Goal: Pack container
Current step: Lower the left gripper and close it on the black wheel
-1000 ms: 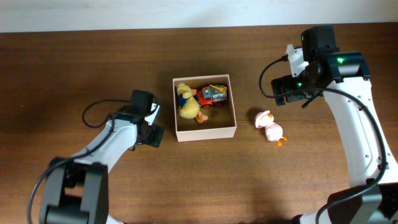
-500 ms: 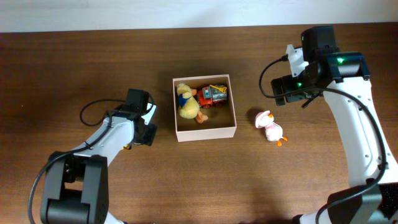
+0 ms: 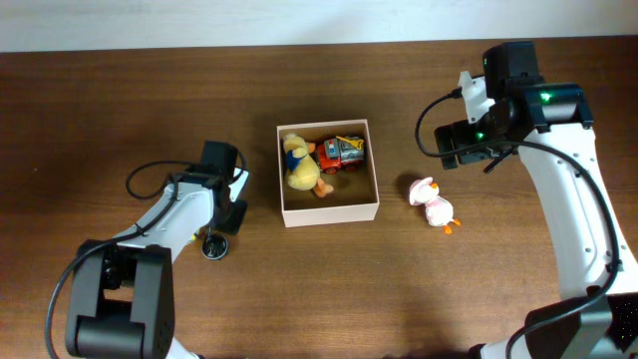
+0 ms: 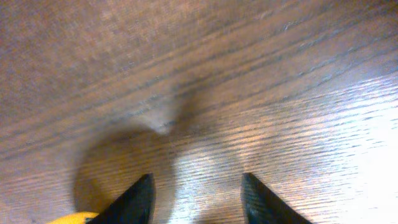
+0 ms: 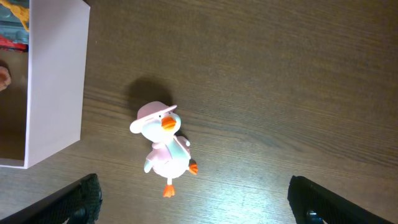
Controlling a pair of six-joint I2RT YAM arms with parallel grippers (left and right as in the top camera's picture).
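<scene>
The container point(image 3: 329, 207), a white square box with a brown inside, stands at the table's middle. In it lie a yellow plush duck point(image 3: 297, 165) and a red toy truck point(image 3: 342, 153). A pink toy duck point(image 3: 432, 204) lies on the wood to its right; the right wrist view shows this pink duck point(image 5: 163, 146) beside the container's white wall point(image 5: 56, 81). My right gripper point(image 5: 199, 205) hangs wide open above and past the pink duck, apart from it. My left gripper point(image 4: 198, 199) stands left of the container over bare wood, jaws apart, nothing between them.
A small dark round object point(image 3: 212, 246) sits on the table beside the left arm. A yellow edge point(image 4: 71, 218) shows at the bottom left of the left wrist view. A pale wall strip point(image 3: 319, 20) borders the table's far edge.
The left arm has drawn back leftwards from the container and its jaws have narrowed. The small dark round object has come into view by it. The right arm has not moved.
</scene>
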